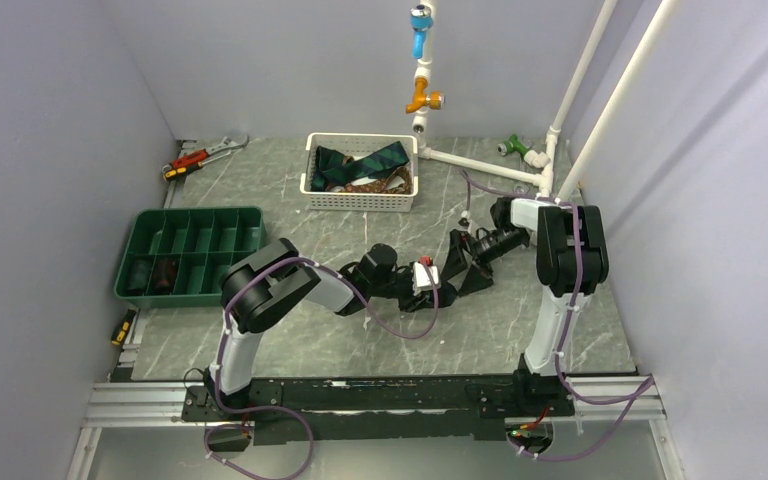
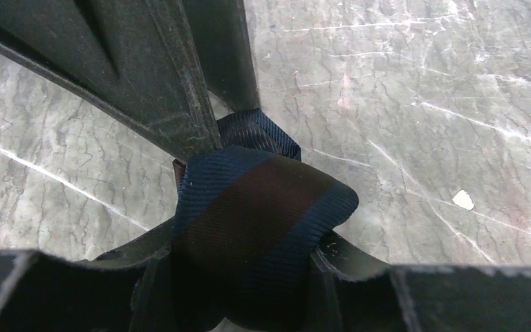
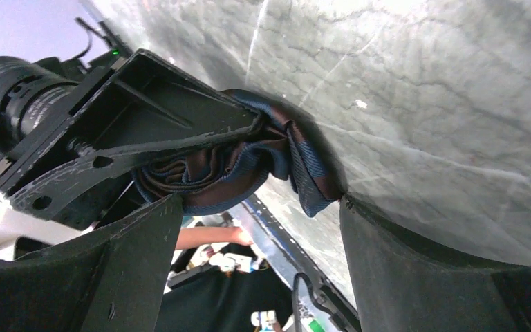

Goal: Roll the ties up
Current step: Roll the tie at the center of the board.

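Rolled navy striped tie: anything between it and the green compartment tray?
Yes: the left arm and its gripper, over the grey table between the rolled striped tie and green tray. Left gripper jaws hold it; right gripper jaws open around it.

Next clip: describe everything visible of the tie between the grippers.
The tie is woven fabric, navy with broad brown stripes, wound into a compact roll; its spiral layers show in the right wrist view. The left gripper pinches it across the roll, close over the table. The right gripper stands open around it.
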